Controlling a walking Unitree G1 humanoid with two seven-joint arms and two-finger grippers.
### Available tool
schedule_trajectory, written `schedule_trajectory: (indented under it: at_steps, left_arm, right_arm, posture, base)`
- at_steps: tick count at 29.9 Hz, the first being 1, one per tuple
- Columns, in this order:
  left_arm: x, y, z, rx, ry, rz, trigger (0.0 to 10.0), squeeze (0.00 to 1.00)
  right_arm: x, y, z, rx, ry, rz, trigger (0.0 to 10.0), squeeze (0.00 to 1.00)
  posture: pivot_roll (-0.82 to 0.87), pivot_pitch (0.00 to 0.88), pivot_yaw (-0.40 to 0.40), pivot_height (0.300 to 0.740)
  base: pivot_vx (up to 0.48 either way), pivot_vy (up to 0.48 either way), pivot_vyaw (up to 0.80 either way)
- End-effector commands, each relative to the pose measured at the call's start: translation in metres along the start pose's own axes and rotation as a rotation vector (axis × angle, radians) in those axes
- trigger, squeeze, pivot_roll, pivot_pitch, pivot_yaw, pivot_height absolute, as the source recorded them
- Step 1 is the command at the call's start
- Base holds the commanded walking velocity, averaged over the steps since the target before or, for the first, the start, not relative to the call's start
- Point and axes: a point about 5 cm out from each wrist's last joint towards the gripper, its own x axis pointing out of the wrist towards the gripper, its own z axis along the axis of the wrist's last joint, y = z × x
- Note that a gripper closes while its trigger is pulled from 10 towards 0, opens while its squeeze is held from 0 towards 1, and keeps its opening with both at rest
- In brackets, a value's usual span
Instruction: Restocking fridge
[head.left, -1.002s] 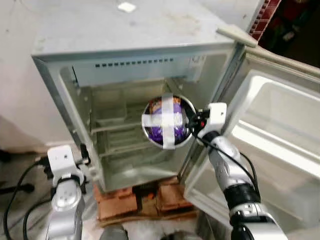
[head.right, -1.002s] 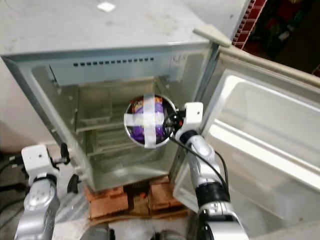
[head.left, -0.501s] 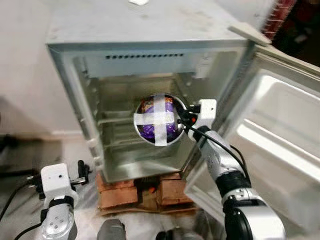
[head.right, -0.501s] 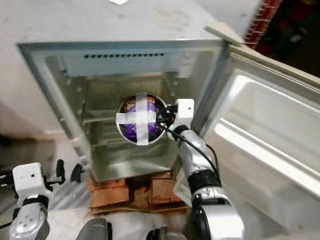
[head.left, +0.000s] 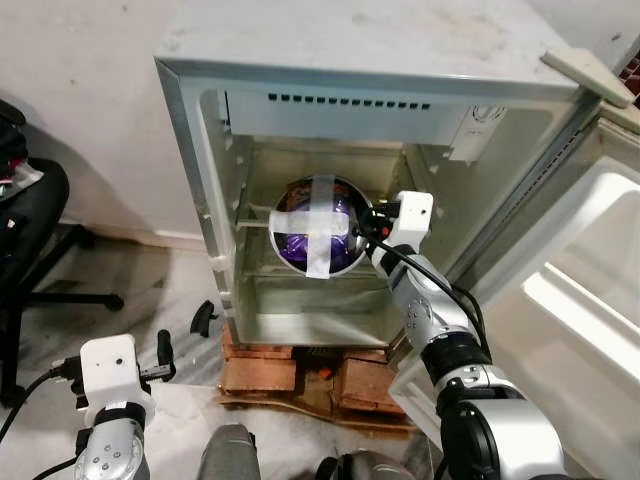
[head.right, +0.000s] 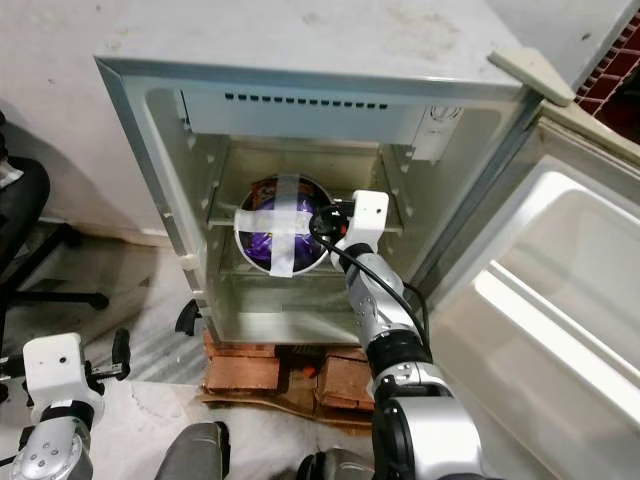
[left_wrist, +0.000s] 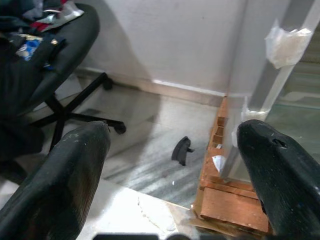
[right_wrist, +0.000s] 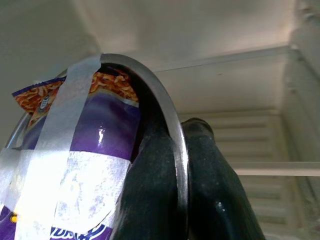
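A small grey fridge (head.left: 330, 60) stands open on bricks, its door (head.left: 590, 300) swung out to the right. My right gripper (head.left: 362, 232) is shut on the rim of a metal bowl (head.left: 318, 240). The bowl holds a purple snack packet (right_wrist: 85, 150) strapped in with crossed white tape. It hangs inside the fridge opening, level with the upper wire shelf (head.right: 232, 212). The fingers (right_wrist: 200, 180) pinch the rim from both sides. My left gripper (left_wrist: 170, 165) hangs low at the left, open, over the floor.
Bricks (head.left: 262, 368) carry the fridge. A black office chair (head.left: 30, 240) with clutter stands at the left by the wall. A small black piece (left_wrist: 181, 150) lies on the floor near the bricks. The fridge's lower compartment (head.left: 310, 310) has bare room.
The camera has swung left and back, so the fridge sits more centred and the chair comes into view. The bowl stays in my right gripper inside the fridge opening.
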Motion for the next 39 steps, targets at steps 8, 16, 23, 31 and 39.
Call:
schedule_trajectory:
  at_steps: [8,16,23,31,39]
  left_arm:
    - [-0.006,-0.01,0.015,-0.045,-0.036,-0.051,10.0,0.0]
    - [-0.023,-0.013,0.024,-0.052,-0.038,-0.084,10.0,0.0]
    - [-0.043,-0.011,0.028,-0.07,-0.009,-0.058,10.0,0.0]
    - [-0.066,-0.009,0.028,-0.089,0.038,-0.036,10.0,0.0]
    - [-0.079,-0.01,0.029,-0.118,0.074,-0.011,10.0,0.0]
  right_arm:
    - [0.013,-0.013,0.024,0.106,-0.062,-0.226,10.0,0.0]
    - [0.02,-0.014,0.028,0.219,-0.015,-0.349,10.0,0.0]
    - [0.028,0.0,0.029,0.313,0.035,-0.38,10.0,0.0]
    - [0.033,0.003,0.044,0.499,-0.009,-0.433,10.0,0.0]
    - [0.042,0.016,0.07,0.865,-0.109,-0.378,10.0,0.0]
  posture:
    - [0.26,0.167,-0.118,0.74]
    - [0.31,0.254,-0.132,0.74]
    - [0.34,0.33,-0.155,0.74]
    - [0.38,0.39,-0.169,0.74]
    - [0.41,0.405,-0.173,0.74]
  base:
    - [0.0,0.0,0.0]
    - [0.0,0.0,0.0]
    - [0.0,0.0,0.0]
    - [0.0,0.0,0.0]
    - [0.0,0.0,0.0]
